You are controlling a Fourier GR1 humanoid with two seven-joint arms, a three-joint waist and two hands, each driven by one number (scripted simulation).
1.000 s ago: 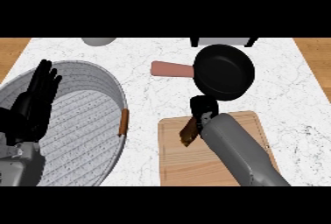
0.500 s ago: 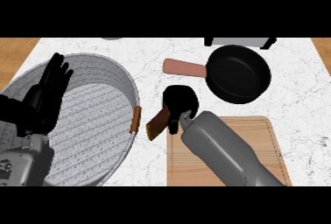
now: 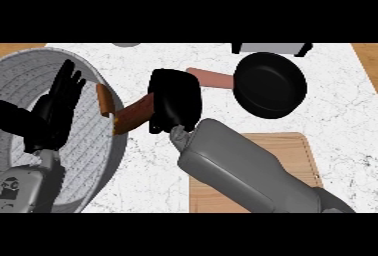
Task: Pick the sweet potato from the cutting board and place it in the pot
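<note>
One right robot hand [image 3: 174,100] is curling round the sweet potato [image 3: 133,114], nearing the pot [image 3: 111,150] rim at 3 o'clock; clipping it is risking a spill. Left robot hand [image 3: 57,107] is resting open.

My right hand [image 3: 175,100] holds the sweet potato [image 3: 133,114] at its left side, just beside the pot [image 3: 111,160]. The frying pan [image 3: 270,84] lies right of it, the cutting board [image 3: 295,150] nearer me. My left hand [image 3: 55,110] shows over the pot.
</note>
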